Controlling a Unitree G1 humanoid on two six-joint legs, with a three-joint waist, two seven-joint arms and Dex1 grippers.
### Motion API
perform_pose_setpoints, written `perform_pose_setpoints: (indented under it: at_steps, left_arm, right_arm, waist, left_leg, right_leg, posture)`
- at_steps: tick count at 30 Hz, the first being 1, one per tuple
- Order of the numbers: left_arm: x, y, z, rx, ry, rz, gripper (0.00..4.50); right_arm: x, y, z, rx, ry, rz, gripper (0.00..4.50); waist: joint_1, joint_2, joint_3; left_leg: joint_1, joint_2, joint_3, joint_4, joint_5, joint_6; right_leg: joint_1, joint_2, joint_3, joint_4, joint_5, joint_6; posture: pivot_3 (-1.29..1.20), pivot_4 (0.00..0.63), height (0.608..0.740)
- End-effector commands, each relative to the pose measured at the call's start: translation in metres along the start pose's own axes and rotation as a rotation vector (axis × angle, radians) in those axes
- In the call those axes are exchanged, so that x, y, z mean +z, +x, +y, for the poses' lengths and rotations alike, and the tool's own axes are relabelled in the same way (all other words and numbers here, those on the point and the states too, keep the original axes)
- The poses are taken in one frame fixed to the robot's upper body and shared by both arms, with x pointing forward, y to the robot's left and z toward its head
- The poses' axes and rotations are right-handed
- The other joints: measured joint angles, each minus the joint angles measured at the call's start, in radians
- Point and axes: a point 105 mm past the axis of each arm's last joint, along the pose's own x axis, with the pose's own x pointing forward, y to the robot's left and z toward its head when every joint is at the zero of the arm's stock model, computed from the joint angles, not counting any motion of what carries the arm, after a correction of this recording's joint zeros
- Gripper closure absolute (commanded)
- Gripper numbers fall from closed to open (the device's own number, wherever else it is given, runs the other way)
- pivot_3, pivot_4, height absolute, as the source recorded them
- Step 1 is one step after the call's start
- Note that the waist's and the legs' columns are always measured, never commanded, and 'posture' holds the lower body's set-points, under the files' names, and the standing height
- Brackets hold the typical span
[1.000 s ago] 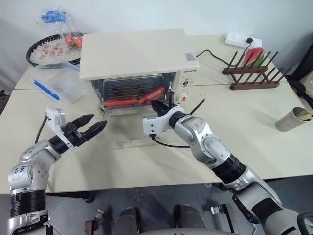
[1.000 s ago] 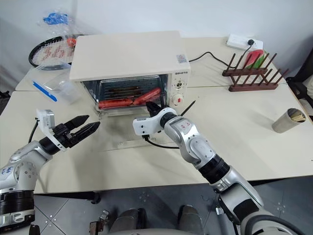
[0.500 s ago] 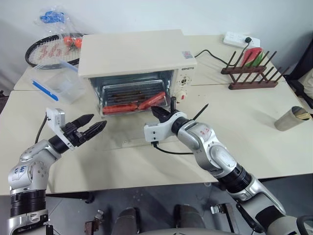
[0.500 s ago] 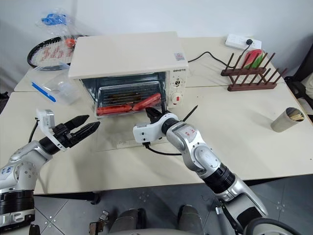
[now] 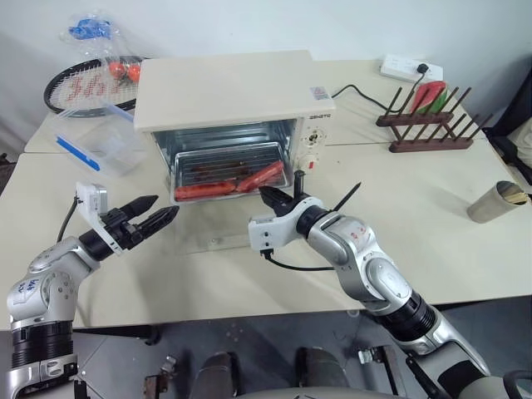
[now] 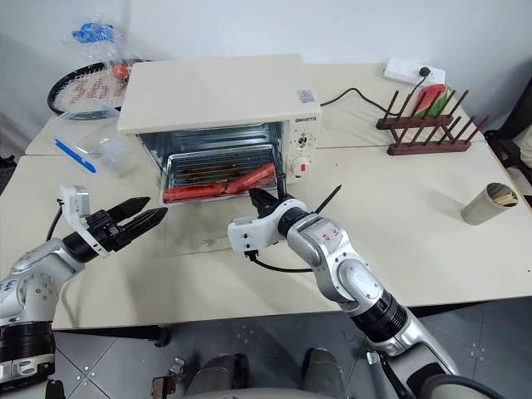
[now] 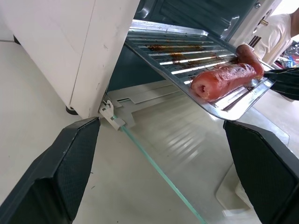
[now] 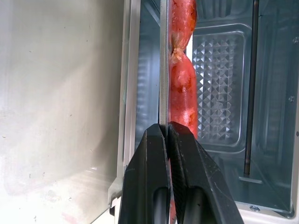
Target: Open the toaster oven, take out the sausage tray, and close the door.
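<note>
The cream toaster oven [image 5: 224,87] stands at the back of the table. Its glass door [image 5: 212,231] lies open, flat on the tabletop. The shiny sausage tray [image 5: 218,160] sticks partway out of the oven mouth with two red sausages [image 5: 202,190] along its front. My right gripper [image 5: 270,196] is shut on the tray's front right rim [image 8: 163,56], the thin metal edge pinched between its fingers [image 8: 149,154]. My left gripper [image 5: 158,216] hovers open, level, left of the door, with nothing between its fingers; its wrist view shows the tray [image 7: 187,51] ahead, over the door.
A clear plastic box with blue clips [image 5: 96,141] and a racket [image 5: 83,83] lie left of the oven. A wooden rack [image 5: 432,125], a power strip [image 5: 411,66] with its black cable, and a cup [image 5: 497,202] are on the right.
My right gripper has drawn back toward me with the tray's rim in it, sliding the tray farther out of the oven. The left arm has stayed put.
</note>
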Motion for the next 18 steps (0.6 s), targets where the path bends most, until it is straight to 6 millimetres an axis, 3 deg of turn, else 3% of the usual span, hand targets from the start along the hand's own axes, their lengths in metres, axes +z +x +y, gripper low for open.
perform_pose_setpoints:
  at_steps: [1, 18]
  left_arm:
    - [0.019, -0.001, 0.001, -0.011, 0.017, -0.051, 0.02]
    - [0.019, 0.004, 0.000, -0.038, 0.009, -0.032, 0.02]
  right_arm:
    - [0.013, -0.014, -0.028, -0.130, -0.052, -0.044, 4.50]
    - [0.004, -0.028, -0.013, -0.118, -0.110, -0.049, 4.50]
  waist:
    - [0.002, 0.000, 0.000]
    - [0.022, 0.000, 0.000]
  left_leg:
    - [0.000, 0.000, 0.000, 0.000, 0.000, 0.000]
    - [0.000, 0.000, 0.001, 0.002, 0.000, 0.000]
  right_leg:
    - [0.000, 0.000, 0.000, 0.000, 0.000, 0.000]
    - [0.001, 0.000, 0.000, 0.000, 0.000, 0.000]
  posture:
    - [0.00, 0.150, 0.740]
    - [0.00, 0.150, 0.740]
